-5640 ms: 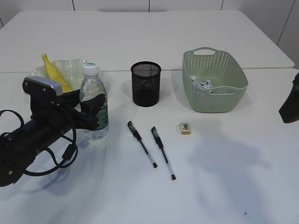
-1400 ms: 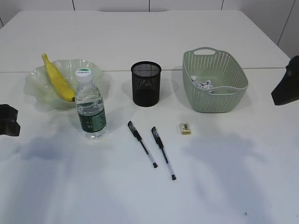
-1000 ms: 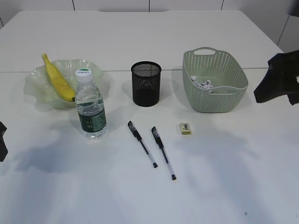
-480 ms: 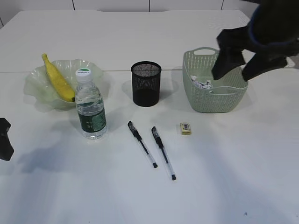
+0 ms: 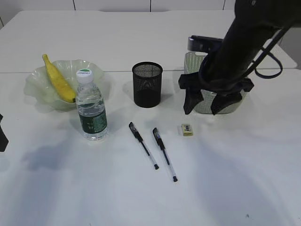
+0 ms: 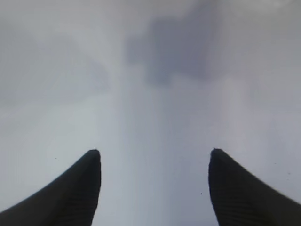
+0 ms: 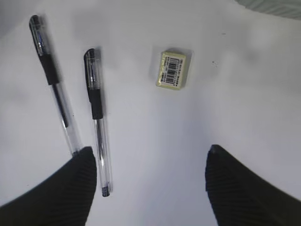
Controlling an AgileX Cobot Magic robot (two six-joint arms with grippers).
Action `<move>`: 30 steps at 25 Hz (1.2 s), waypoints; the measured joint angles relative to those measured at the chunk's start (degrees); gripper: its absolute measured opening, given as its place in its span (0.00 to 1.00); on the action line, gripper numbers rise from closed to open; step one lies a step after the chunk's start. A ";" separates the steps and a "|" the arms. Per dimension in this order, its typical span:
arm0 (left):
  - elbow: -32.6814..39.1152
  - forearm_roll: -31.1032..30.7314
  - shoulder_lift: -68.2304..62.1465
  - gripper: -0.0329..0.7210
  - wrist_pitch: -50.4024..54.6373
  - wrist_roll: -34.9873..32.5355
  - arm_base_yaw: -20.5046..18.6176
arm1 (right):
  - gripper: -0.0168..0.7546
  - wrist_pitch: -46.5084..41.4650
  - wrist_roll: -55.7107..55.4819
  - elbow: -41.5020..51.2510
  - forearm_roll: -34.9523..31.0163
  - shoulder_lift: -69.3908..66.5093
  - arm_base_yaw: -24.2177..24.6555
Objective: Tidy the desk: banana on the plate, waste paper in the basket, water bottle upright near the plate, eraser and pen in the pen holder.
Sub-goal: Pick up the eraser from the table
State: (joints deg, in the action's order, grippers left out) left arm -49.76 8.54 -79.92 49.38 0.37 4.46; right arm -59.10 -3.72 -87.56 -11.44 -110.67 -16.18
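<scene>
A yellow banana (image 5: pixel 57 78) lies on the pale green plate (image 5: pixel 36 89). A water bottle (image 5: pixel 91 108) stands upright in front of the plate. Two pens (image 5: pixel 142 145) (image 5: pixel 163 153) and a yellowish eraser (image 5: pixel 186 129) lie on the table before the black mesh pen holder (image 5: pixel 147 84). My right gripper (image 5: pixel 206 105) is open and empty, above and behind the eraser; its wrist view shows the eraser (image 7: pixel 173 70) between the fingers and both pens (image 7: pixel 53 84) (image 7: pixel 97 117) to the left. My left gripper (image 6: pixel 154 151) is open over bare table, at the exterior view's left edge.
The green basket (image 5: pixel 192 61) stands behind the right arm, mostly hidden by it; the waste paper in it is out of sight. A second white table lies behind.
My right arm has swung in from the right edge, over the basket, and come down toward the eraser. My left gripper has let go of the bottle and pulled back to the left edge.
</scene>
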 joint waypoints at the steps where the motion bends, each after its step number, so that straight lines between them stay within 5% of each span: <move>1: 0.00 0.00 0.13 0.71 0.00 0.00 0.00 | 0.72 0.00 -0.52 -0.28 0.00 -1.23 0.00; 30: 0.00 -0.14 0.20 0.71 -0.61 0.00 0.00 | 0.72 0.87 -10.44 -14.16 6.48 -19.78 -1.81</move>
State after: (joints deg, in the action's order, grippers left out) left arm -49.76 8.41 -79.72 48.77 0.37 4.46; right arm -58.23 -14.16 -101.72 -4.96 -130.45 -17.99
